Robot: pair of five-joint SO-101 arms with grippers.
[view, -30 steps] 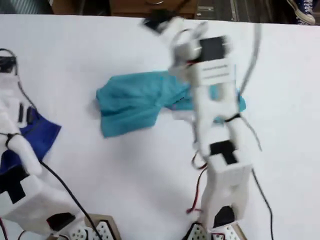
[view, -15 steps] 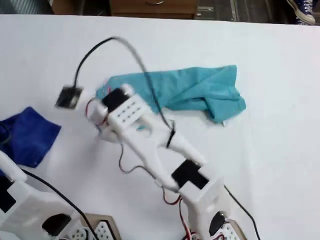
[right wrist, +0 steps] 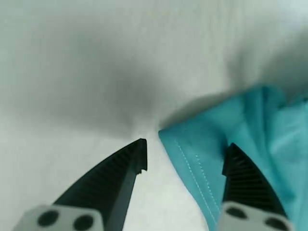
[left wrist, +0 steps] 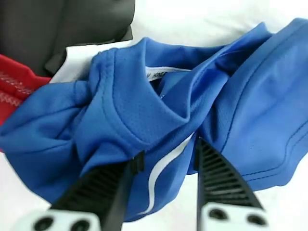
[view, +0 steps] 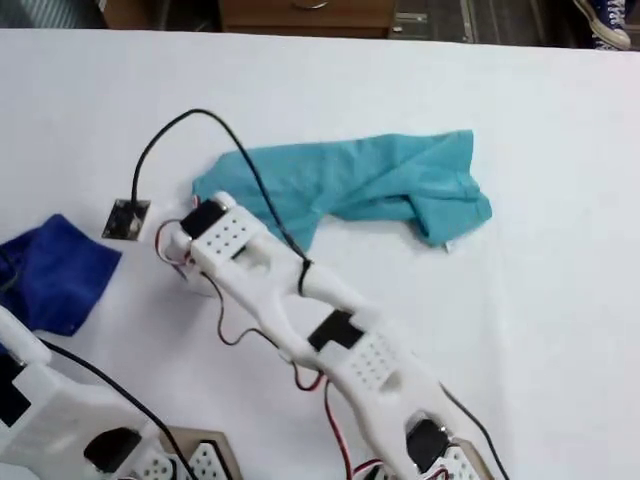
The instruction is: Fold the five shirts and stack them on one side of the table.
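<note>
Teal shirt (view: 350,190) lay bunched lengthwise mid-desk, well off every edge of the desk (view: 560,330), with wide bare room to its right and on the near side. The right arm (view: 330,340) slanted across the near desk, wrist at the shirt's left end. The right wrist view gave the detail there: right end effector (right wrist: 186,147) spread wide, gripping nothing, low over the desk, one jaw on each side of a stitched hem corner of the teal shirt. Blue shirt (view: 55,270) sat crumpled at the desk's left side, well apart from the teal one, a small black module (view: 127,218) between them. Left end effector (left wrist: 167,151) was open too, jaws straddling a white-striped fold of the blue shirt; couldn't tell if the pads touched cloth. The left wrist view added red fabric (left wrist: 14,84) and dark fabric (left wrist: 62,29) just beside the blue shirt.
</note>
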